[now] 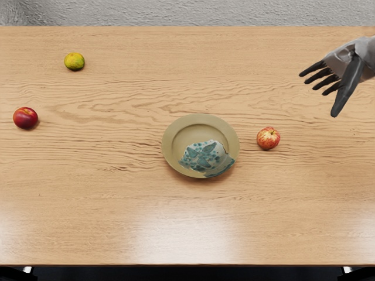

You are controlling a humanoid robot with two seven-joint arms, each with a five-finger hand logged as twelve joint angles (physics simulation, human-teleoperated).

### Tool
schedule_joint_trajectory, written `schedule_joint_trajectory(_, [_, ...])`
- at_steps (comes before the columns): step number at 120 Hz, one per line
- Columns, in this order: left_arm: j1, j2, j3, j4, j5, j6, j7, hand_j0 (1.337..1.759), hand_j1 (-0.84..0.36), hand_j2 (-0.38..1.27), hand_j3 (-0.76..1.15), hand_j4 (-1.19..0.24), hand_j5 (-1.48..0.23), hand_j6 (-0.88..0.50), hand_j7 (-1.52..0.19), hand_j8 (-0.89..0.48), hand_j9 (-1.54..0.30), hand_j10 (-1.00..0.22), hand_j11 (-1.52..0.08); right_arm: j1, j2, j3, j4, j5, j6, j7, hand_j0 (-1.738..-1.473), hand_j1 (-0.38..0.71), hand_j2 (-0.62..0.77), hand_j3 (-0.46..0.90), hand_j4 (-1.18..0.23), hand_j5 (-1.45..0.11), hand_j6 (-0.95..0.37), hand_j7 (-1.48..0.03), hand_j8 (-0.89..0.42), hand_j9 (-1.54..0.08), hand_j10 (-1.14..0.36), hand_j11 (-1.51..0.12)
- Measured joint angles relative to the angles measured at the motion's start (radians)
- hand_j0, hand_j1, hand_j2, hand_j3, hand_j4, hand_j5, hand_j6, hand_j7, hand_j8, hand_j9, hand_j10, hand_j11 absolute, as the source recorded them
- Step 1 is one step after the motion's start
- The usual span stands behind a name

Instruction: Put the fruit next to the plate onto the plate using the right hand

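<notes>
— How far along was the job at that point?

— Barely begun, by my reading. The apple (268, 138) lay on the table (117, 205) just beside the plate (196, 127), on the side toward the right edge, apart from the rim. Nothing had been lifted onto the plate, which showed only a blue-green patterned patch (205, 157).

— And the right hand (343, 67)?

— Up near the far right corner, well apart from the apple, fingers spread and grasping nothing. Reach, grasp, carry and release all remained to be done.

— Anything else on the table?

— A red fruit (25, 117) by the left edge and a yellow-green citrus (74, 61) near the far left corner, both well away from the plate.

— The surface and room?

— Pale grained wood with a soft glare toward the near edge. A strip of grey wall (176, 12) showed beyond the far edge.
</notes>
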Motion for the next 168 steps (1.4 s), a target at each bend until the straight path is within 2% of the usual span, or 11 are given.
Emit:
schedule_joint_trajectory(26, [0.0, 0.0, 0.0, 0.0, 0.0, 0.0, 0.0, 1.658, 0.34, 0.0, 0.0, -0.01, -0.02, -0.01, -0.02, -0.01, -0.02, -0.01, -0.02, -0.042, 0.03, 0.028, -0.008, -0.006, 0.0, 0.0, -1.658, -0.35, 0.0, 0.0, 0.0, 0.0, 0.0, 0.0, 0.0, 0.0, 0.0, 0.0])
schedule_joint_trajectory(35, [0.0, 0.0, 0.0, 0.0, 0.0, 0.0, 0.0, 1.658, 0.34, 0.0, 0.0, -0.01, -0.02, -0.01, -0.02, -0.01, -0.02, -0.01, -0.02, -0.041, 0.126, 0.037, -0.017, -0.008, 0.0, 0.0, -1.658, -0.35, 0.0, 0.0, 0.0, 0.0, 0.0, 0.0, 0.0, 0.0, 0.0, 0.0])
schedule_joint_trajectory(44, [0.0, 0.0, 0.0, 0.0, 0.0, 0.0, 0.0, 1.658, 0.34, 0.0, 0.0, -0.01, -0.02, -0.01, -0.02, -0.01, -0.02, -0.01, -0.02, 0.009, 0.234, 0.037, -0.012, -0.018, -0.013, 0.0, -1.658, -0.35, 0.0, 0.0, 0.0, 0.0, 0.0, 0.0, 0.0, 0.0, 0.0, 0.0])
schedule_joint_trajectory(54, [0.0, 0.0, 0.0, 0.0, 0.0, 0.0, 0.0, 1.658, 0.34, 0.0, 0.0, -0.01, -0.02, -0.01, -0.02, -0.01, -0.02, -0.01, -0.02, 0.045, 0.335, 0.033, 0.009, -0.031, -0.126, 0.0, -1.658, -0.35, 0.0, 0.0, 0.0, 0.0, 0.0, 0.0, 0.0, 0.0, 0.0, 0.0])
schedule_joint_trajectory(62, [0.0, 0.0, 0.0, 0.0, 0.0, 0.0, 0.0, 1.658, 0.34, 0.0, 0.0, -0.01, -0.02, -0.01, -0.02, -0.01, -0.02, -0.01, -0.02, 0.045, 0.37, 0.026, 0.079, -0.087, -0.281, 0.0, -1.658, -0.35, 0.0, 0.0, 0.0, 0.0, 0.0, 0.0, 0.0, 0.0, 0.0, 0.0])
schedule_joint_trajectory(72, [0.0, 0.0, 0.0, 0.0, 0.0, 0.0, 0.0, 1.658, 0.34, 0.0, 0.0, -0.01, -0.02, -0.01, -0.02, -0.01, -0.02, -0.01, -0.02, -0.005, 0.336, 0.026, 0.19, -0.19, -0.447, 0.0, -1.658, -0.35, 0.0, 0.0, 0.0, 0.0, 0.0, 0.0, 0.0, 0.0, 0.0, 0.0])
schedule_joint_trajectory(93, [0.0, 0.0, 0.0, 0.0, 0.0, 0.0, 0.0, 1.658, 0.34, 0.0, 0.0, -0.01, -0.02, -0.01, -0.02, -0.01, -0.02, -0.01, -0.02, -0.15, 0.158, 0.095, 0.403, -0.379, -0.623, 0.0, -1.658, -0.35, 0.0, 0.0, 0.0, 0.0, 0.0, 0.0, 0.0, 0.0, 0.0, 0.0])
schedule_joint_trajectory(109, [0.0, 0.0, 0.0, 0.0, 0.0, 0.0, 0.0, 1.658, 0.34, 0.0, 0.0, -0.01, -0.02, -0.01, -0.02, -0.01, -0.02, -0.01, -0.02, -0.186, 0.112, 0.121, 0.498, -0.436, -0.791, 0.0, -1.658, -0.35, 0.0, 0.0, 0.0, 0.0, 0.0, 0.0, 0.0, 0.0, 0.0, 0.0])
schedule_joint_trajectory(123, [0.0, 0.0, 0.0, 0.0, 0.0, 0.0, 0.0, 1.658, 0.34, 0.0, 0.0, -0.01, -0.02, -0.01, -0.02, -0.01, -0.02, -0.01, -0.02, -0.2, 0.118, 0.128, 0.537, -0.466, -0.944, 0.0, -1.658, -0.35, 0.0, 0.0, 0.0, 0.0, 0.0, 0.0, 0.0, 0.0, 0.0, 0.0])
schedule_joint_trajectory(146, [0.0, 0.0, 0.0, 0.0, 0.0, 0.0, 0.0, 1.658, 0.34, 0.0, 0.0, -0.01, -0.02, -0.01, -0.02, -0.01, -0.02, -0.01, -0.02, -0.255, 0.157, 0.13, 0.547, -0.482, -1.017, 0.0, -1.658, -0.34, 0.0, 0.0, -0.01, -0.01, -0.01, -0.01, -0.01, -0.01, -0.01, -0.01])
schedule_joint_trajectory(168, [0.0, 0.0, 0.0, 0.0, 0.0, 0.0, 0.0, 1.658, 0.34, 0.0, 0.0, -0.01, -0.02, -0.01, -0.02, -0.01, -0.02, -0.01, -0.02, -0.293, 0.199, 0.131, 0.513, -0.487, -1.041, 0.0, -1.658, -0.19, -0.03, 0.0, -0.13, -0.17, -0.13, -0.17, -0.13, -0.17, -0.13, -0.17])
